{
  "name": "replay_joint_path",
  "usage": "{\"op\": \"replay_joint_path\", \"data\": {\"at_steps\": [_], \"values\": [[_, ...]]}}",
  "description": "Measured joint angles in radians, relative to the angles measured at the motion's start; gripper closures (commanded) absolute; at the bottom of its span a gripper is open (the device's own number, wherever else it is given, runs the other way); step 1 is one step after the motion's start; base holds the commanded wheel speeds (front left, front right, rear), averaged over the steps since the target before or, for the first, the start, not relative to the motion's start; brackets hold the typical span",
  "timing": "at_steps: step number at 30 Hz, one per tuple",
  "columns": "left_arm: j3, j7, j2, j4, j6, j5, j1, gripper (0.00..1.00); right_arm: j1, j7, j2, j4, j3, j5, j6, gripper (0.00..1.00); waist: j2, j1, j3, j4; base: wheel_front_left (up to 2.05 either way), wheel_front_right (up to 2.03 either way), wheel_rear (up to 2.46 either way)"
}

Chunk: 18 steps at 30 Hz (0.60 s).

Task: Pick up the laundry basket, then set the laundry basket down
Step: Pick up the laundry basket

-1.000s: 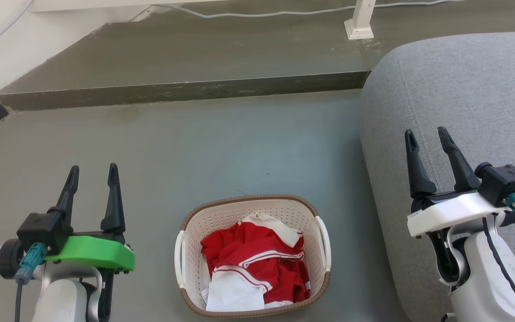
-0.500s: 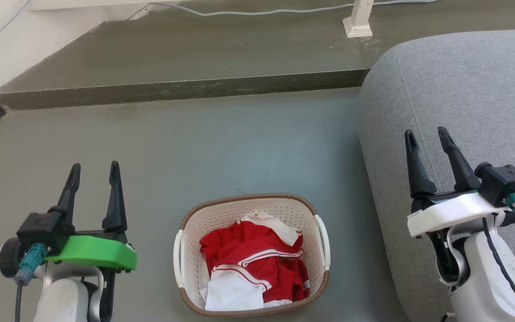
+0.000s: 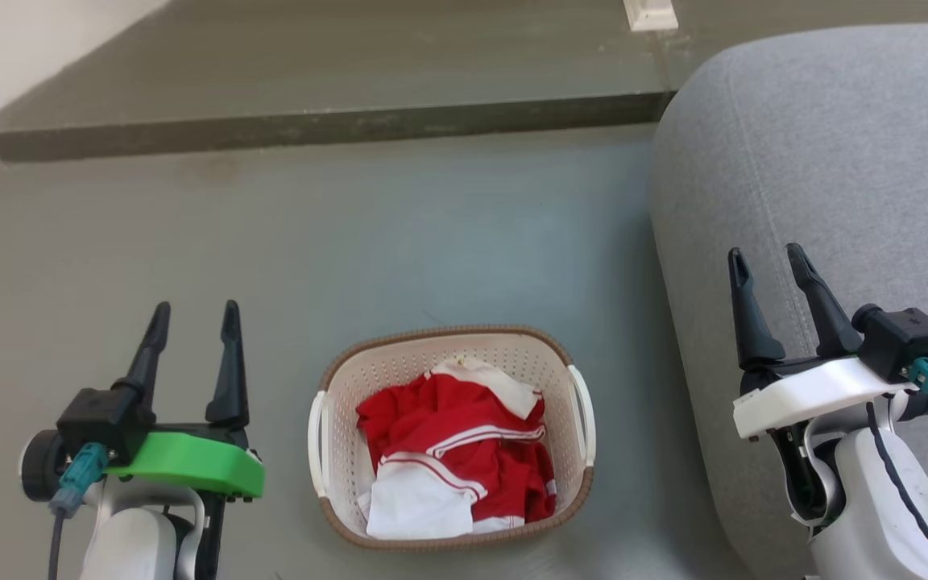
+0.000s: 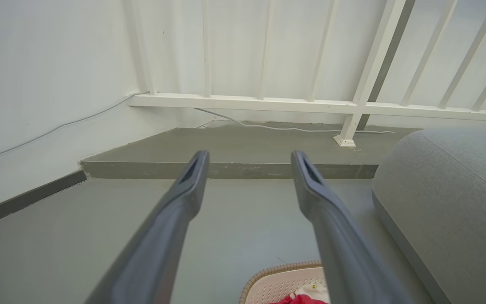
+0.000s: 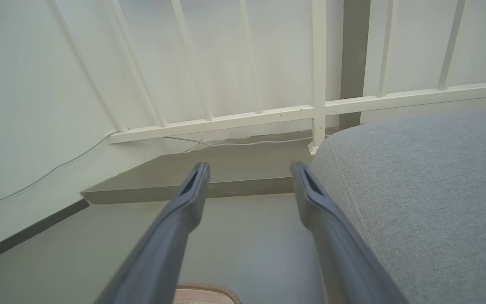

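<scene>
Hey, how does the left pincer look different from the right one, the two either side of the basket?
The left pincer sits on a green plate; the right pincer sits on a white plate. In the head view, the left pincer shows against the floor, the right pincer against the grey cushion. Both are open and empty, with dark fingers pointing up that view, clear of the basket between them.

No legible txt, no labels, brands or nos. readable
</scene>
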Motion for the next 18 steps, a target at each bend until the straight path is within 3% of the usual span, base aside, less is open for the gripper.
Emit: {"op": "replay_joint_path", "data": {"at_steps": [18], "values": [[-0.072, 0.000, -0.002, 0.168, -0.026, 0.000, -0.121, 0.00, -0.080, 0.000, 0.002, 0.142, 0.038, 0.016, 0.000, 0.00, 0.0000, 0.0000, 0.201, 0.005, 0.00, 0.00, 0.00]]}}
